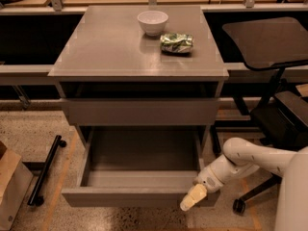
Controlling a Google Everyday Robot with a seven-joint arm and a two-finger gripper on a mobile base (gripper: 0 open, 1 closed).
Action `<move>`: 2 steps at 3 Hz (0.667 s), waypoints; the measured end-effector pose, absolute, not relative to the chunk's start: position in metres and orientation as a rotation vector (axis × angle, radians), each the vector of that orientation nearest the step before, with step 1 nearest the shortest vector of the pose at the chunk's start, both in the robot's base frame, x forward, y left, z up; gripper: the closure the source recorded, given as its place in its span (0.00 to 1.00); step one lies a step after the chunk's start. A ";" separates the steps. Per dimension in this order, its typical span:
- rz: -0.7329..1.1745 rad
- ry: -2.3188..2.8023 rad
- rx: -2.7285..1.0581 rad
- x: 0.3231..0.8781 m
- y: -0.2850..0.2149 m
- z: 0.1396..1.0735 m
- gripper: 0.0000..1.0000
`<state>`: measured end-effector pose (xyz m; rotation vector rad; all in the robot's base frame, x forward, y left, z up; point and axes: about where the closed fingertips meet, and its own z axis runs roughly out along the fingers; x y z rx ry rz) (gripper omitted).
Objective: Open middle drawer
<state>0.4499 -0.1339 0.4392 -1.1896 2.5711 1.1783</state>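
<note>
Middle drawer [139,170]: it stands pulled well out of the grey cabinet [96,57], so you look down into its shallow grey box, with its plain flat front nearest you over the speckled floor [38,129]. Above it, the upper drawer front [139,112] sits back at the cabinet face, under a dark gap below the top. The gripper [192,198] is at the right end of the open drawer's front, its cream tip overlapping that corner and pointing down to the left. It is released, but you cannot tell whether it touches the front. The white arm [245,160] reaches it from the lower right. On the cabinet top a white bowl [152,22] stands near the back edge, with a crumpled green packet [176,43] just beside it to the right. A black chair [269,44] stands right of the cabinet, and a black bar [45,170] lies on the floor to the left.
</note>
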 end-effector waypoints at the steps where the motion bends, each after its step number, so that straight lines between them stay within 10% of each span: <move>1: 1.164 2.609 -1.155 0.412 -0.129 0.455 0.00; 2: 1.179 2.618 -1.168 0.403 -0.127 0.453 0.00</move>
